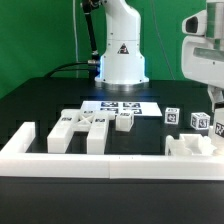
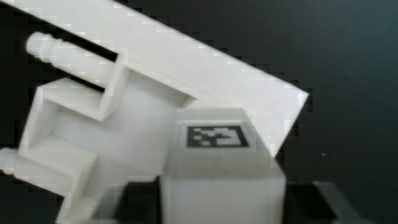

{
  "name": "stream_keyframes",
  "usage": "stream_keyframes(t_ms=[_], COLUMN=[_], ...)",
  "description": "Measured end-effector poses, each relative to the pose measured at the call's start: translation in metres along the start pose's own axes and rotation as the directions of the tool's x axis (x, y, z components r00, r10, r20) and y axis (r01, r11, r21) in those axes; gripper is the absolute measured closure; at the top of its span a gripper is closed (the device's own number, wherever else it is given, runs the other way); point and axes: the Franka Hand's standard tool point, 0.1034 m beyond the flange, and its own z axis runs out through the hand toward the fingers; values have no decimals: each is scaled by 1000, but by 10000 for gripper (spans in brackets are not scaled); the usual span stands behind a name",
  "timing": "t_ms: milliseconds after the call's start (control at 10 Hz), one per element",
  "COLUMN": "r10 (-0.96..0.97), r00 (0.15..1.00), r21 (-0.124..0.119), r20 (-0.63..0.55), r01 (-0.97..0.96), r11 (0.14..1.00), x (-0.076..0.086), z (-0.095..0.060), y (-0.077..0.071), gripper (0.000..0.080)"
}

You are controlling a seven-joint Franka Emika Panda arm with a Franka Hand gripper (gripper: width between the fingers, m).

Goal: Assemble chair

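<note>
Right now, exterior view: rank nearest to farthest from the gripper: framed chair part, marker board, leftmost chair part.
Gripper holds a tagged block, up on the exterior view's right.
1. Framed chair part: exterior view's right, just below it.
2. Marker board: middle.
3. Leftmost chair part: exterior view's far left.

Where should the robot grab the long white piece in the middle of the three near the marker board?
Grab the long piece around its middle, probably, coming straight down from above and squeezing its two long sides: it lies flat and those sides look parallel. Another white piece lies close on the exterior view's left, so that gap is tight. The gripper holds a tagged block now.
</note>
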Motion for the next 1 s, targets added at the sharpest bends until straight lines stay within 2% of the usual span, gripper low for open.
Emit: stream_keyframes(t_ms=[100,200,300,400,600,800,900,1000], r10=[-72,-106,-196,-271,-454,-640,-679,-773], r00=[997,994,981,962,891,768,734,634], r21=[-6,-5,-3,-4,-3,-3,-3,-3], r20=[3,3,2,3,4,4,4,4], r01=[72,106,196,271,454,640,679,773], r11=[997,994,981,962,891,768,734,634], x=[0,-1,-2,-4,-4,-4,-4,-3], z=[0,0,0,1,1,1,1,1], y=[1,1,0,0,0,0,0,0], gripper=[341,220,220,164,152,151,151,151])
